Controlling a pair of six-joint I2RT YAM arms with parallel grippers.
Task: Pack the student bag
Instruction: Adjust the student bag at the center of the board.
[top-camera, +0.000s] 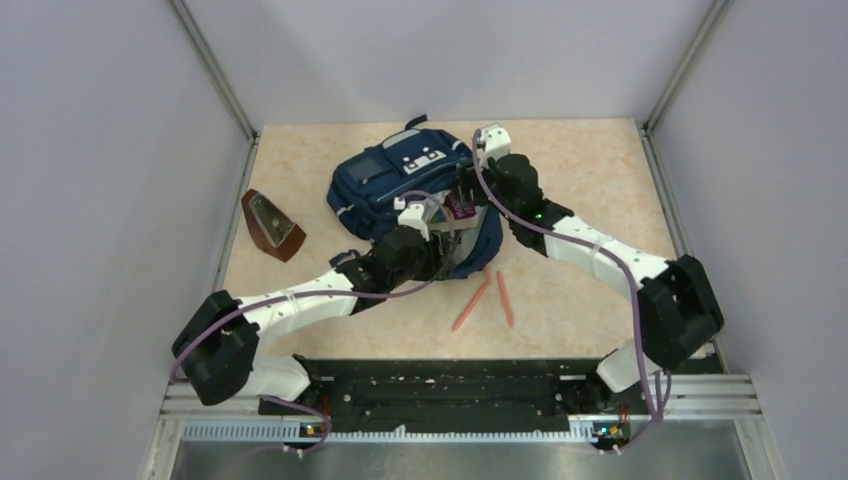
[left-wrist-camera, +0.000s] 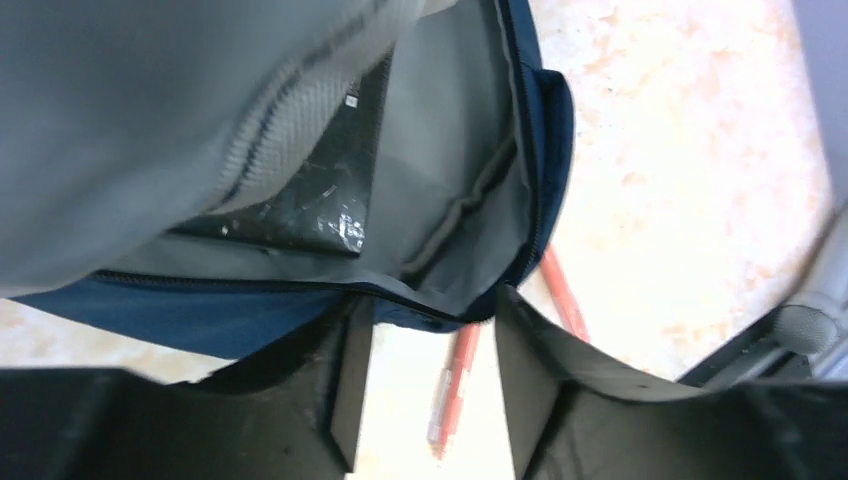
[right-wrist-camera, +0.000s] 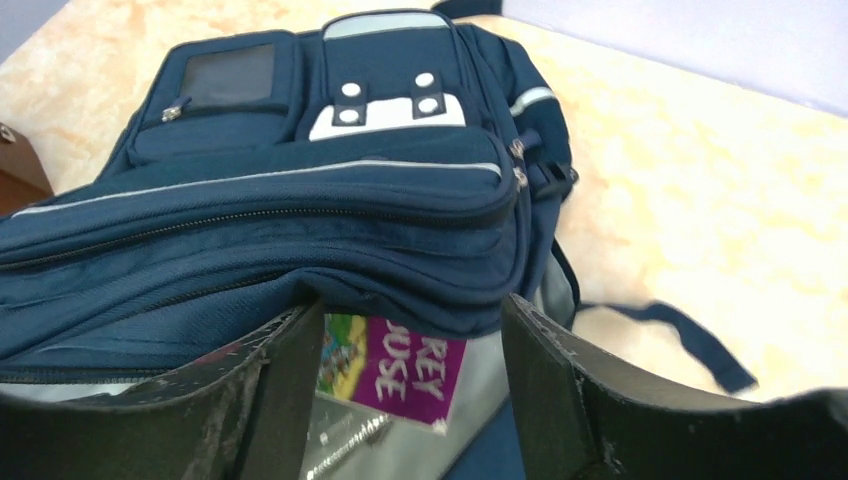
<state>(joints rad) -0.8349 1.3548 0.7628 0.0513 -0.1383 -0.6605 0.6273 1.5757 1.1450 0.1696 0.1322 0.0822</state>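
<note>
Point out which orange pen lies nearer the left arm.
The more slanted pen, leftmost from above; the other pen lies right of it.

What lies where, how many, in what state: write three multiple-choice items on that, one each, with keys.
1. The brown block lies:
A) left of the bag
B) inside the bag
C) on top of the bag

2. How many pens lie on the table?
A) one
B) two
C) four

3. The bag's main pocket is:
A) zipped shut
B) open and empty
C) open, with a book inside

Keys:
1 A, the top view shows it apart from the bag, at its left.
2 B, two orange pens lie side by side just in front of the bag.
3 C, the right wrist view shows a purple cover in the open mouth.
</note>
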